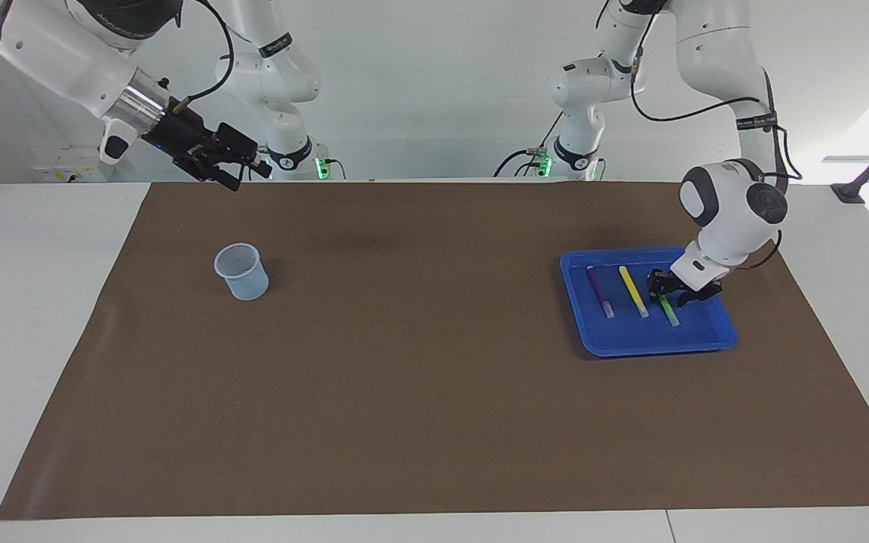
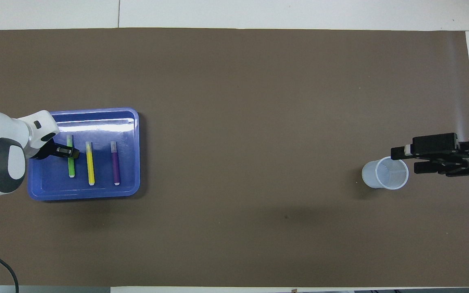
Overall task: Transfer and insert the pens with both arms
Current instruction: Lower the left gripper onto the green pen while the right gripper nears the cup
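**Barely begun: all three pens lay in the tray**

The left tool (image 1: 666,290) was down at the green pen (image 1: 669,310); whether clamped, I cannot tell. Purple pen (image 1: 599,291) and yellow pen (image 1: 633,291) lay beside it in the tray (image 1: 649,343). The right tool (image 1: 232,167) waited, fingers apart, above the empty cup (image 1: 241,271).

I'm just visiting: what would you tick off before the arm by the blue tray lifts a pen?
1. Left gripper down at the green pen: ok.
2. Grip closed firmly on it: cannot tell.
3. Yellow pen and purple pen lie apart in the tray: ok.
4. Cup upright on the mat: ok.
5. Right gripper open and waiting above the table: ok.
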Motion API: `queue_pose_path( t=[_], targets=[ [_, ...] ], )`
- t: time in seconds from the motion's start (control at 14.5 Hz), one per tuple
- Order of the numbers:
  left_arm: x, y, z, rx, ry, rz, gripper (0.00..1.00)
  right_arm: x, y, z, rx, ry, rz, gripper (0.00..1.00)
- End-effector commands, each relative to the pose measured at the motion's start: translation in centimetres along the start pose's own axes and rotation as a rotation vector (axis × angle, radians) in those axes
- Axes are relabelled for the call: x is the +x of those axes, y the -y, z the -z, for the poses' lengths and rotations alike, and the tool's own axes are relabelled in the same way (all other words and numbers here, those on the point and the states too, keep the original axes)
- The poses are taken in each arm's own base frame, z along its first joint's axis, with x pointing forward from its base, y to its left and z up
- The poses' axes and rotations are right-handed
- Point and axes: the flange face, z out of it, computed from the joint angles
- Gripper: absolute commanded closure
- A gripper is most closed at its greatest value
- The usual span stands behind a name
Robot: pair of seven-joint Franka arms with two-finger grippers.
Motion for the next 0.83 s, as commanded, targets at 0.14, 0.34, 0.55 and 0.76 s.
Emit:
queue_pose_path(
  t=[0.14, 0.34, 0.55, 0.76],
  targets=[
    [0.1, 0.5, -0.2, 0.014, -0.006, -0.008, 1.0, -0.6, 0.1, -0.1, 0.026, -0.022, -0.01, 0.0],
    [0.3, 0.6, 0.1, 0.015, -0.007, -0.004, 1.0, -0.6, 0.1, -0.1, 0.026, -0.022, -0.011, 0.0],
    [0.6, 0.5, 0.4, 0.014, -0.005, 0.01, 1.0, -0.6, 0.1, -0.1, 0.026, -0.023, -0.011, 0.0],
    [1.2, 0.4, 1.8, 0.008, 0.016, 0.053, 1.0, -0.6, 0.2, -0.1, 0.026, -0.024, -0.009, 0.0]
  ],
)
